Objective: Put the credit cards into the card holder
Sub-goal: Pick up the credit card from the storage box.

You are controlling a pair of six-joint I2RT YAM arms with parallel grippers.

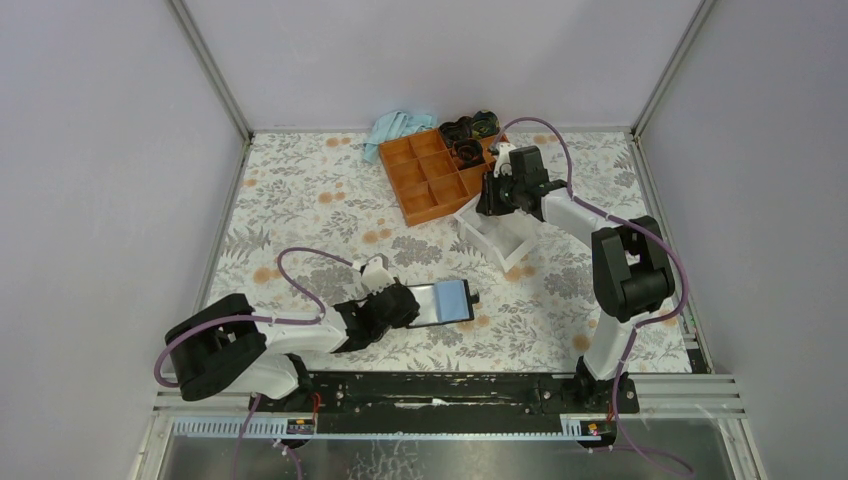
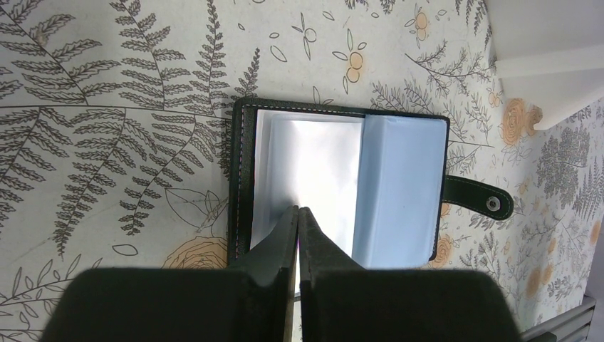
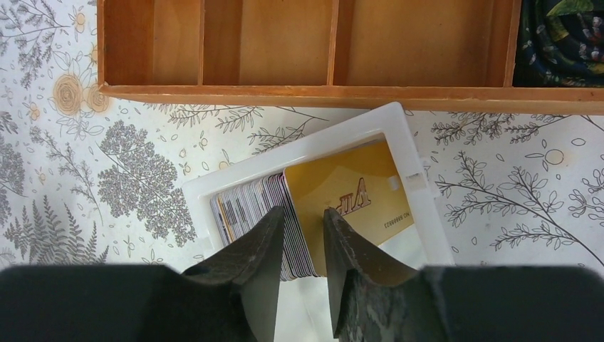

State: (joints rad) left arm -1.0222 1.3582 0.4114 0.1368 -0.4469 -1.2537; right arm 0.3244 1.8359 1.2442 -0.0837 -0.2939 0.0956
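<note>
Close half-open right gripper (image 3: 303, 239) onto just 1 credit card (image 3: 342, 189) between its fingers, pinning card holder (image 2: 402, 189) under shut left gripper (image 2: 298, 212).

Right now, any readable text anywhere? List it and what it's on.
Yellow card in the white box: bold logo, upside down in the right wrist view, not surely readable.
Same card, small line: "NO" then digits, too small to read.
Card stack: printed edges, unreadable.
Card holder: no text.
Rail labels: too small to read.
</note>
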